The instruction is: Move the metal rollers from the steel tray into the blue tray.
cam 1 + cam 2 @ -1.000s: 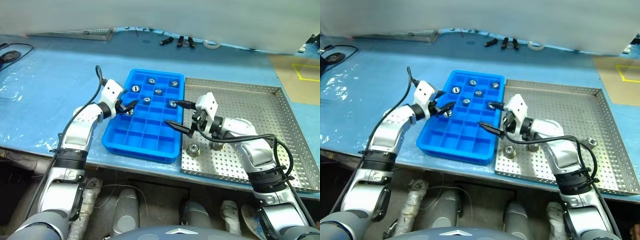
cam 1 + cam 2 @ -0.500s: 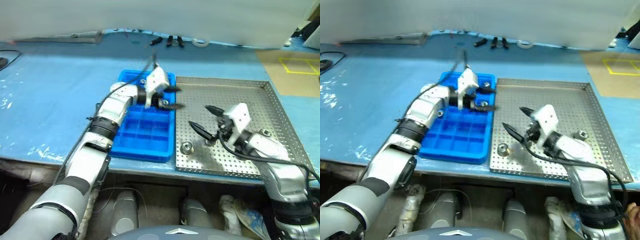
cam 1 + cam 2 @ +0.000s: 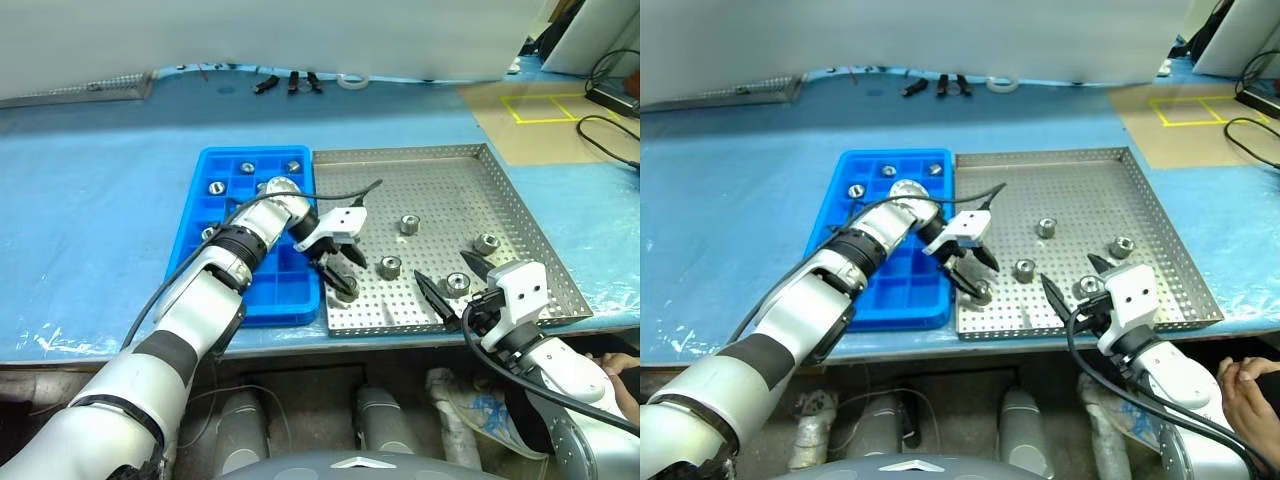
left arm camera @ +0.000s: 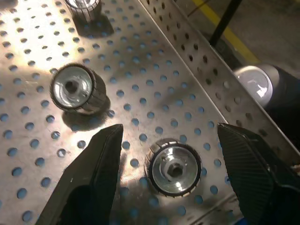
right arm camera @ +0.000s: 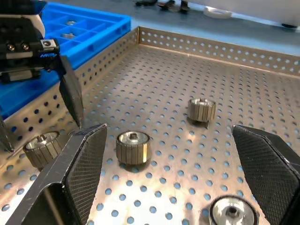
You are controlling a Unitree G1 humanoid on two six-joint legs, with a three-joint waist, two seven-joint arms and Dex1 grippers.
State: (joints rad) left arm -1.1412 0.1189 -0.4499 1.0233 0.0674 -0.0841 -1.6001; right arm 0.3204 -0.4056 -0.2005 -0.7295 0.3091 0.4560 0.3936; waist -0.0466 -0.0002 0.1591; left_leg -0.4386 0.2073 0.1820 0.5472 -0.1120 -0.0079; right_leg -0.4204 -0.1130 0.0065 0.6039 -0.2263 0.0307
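Two head eyes look down over both trays; each wrist camera sits close above the steel tray.

Five shiny metal rollers lie apart on the perforated steel tray, right of centre. Beside it to the left, the blue tray holds several more in its upper compartments.

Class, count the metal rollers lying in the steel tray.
5 in the steel tray: one roller between the left fingers, one beside it, one mid-tray, one right, one front right. The arm may hide more.
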